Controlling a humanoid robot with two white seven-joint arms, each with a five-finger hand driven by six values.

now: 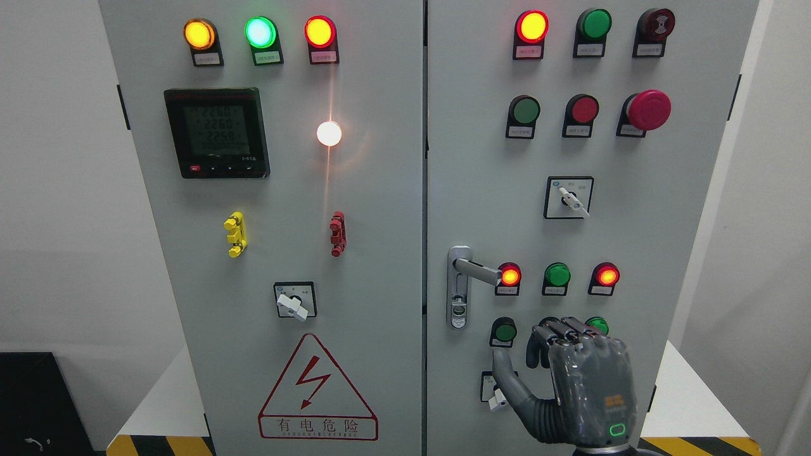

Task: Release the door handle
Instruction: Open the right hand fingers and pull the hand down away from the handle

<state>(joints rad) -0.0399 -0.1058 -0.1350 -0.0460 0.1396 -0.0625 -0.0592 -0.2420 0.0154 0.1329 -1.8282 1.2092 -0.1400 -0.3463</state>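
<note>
Closest to the camera, the right hand [573, 380] has its fingers curled loosely, thumb out to the side, holding nothing. Up and to its left, well apart, the door handle [476, 271] lies with its long axis pointing right, its tip beside a red lamp [509, 276]. Release looks done.

Brushed metal door handle [476, 271], matt cabinet [380, 253]

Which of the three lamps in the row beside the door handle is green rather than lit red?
The middle lamp: it is green, while the left lamp and right lamp glow red.
</note>
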